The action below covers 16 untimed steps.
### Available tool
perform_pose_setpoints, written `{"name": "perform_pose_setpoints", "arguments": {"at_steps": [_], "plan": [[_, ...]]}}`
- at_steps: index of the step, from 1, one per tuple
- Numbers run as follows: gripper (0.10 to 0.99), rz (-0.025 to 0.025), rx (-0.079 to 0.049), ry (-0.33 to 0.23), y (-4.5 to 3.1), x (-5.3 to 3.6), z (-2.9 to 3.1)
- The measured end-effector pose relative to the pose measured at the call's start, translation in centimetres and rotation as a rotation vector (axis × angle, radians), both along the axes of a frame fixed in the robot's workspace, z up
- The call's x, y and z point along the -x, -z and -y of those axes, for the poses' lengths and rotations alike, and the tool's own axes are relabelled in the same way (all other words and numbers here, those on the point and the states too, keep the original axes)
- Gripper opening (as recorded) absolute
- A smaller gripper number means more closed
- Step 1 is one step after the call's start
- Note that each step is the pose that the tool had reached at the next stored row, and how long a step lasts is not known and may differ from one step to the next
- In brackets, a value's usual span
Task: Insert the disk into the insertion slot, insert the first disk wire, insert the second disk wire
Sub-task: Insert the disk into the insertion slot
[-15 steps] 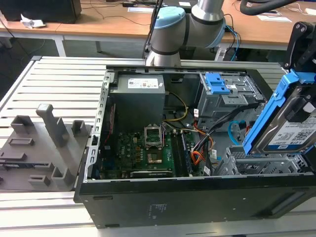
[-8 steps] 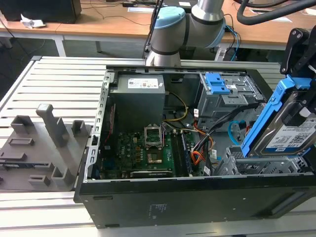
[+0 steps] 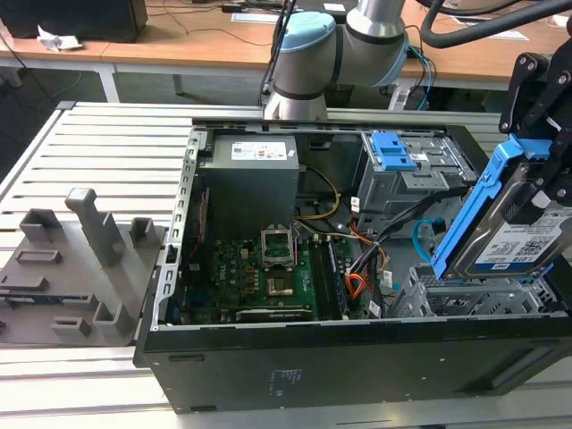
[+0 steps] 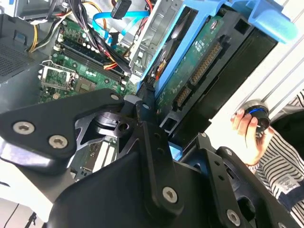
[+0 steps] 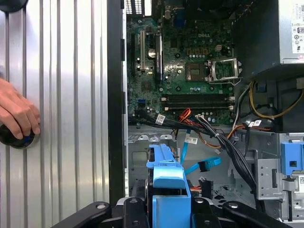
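Exterior view: disk (image 3: 517,234) tilted between the jaws

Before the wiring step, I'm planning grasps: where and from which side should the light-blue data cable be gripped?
Grip the second disk wire by its dark plug, pinching its flat faces from above through the open case: probably rigid there, while the ribbon loops loosely.

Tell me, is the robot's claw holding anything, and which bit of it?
Yes. The gripper holds the disk, clamped by the upper end of its blue carrier frame. The disk is tilted over the insertion slot.
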State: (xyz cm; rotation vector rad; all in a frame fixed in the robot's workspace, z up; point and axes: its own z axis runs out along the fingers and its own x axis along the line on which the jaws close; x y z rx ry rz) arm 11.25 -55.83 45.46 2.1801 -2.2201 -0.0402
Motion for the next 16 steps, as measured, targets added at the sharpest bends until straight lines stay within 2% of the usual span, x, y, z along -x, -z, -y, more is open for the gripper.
{"name": "perform_pose_setpoints", "arguments": {"at_steps": [12, 16], "plan": [[0.361, 0.0000, 0.000, 0.000, 0.68, 0.15, 0.00], [0.361, 0.0000, 0.000, 0.000, 1.15, 0.15, 0.00]]}}
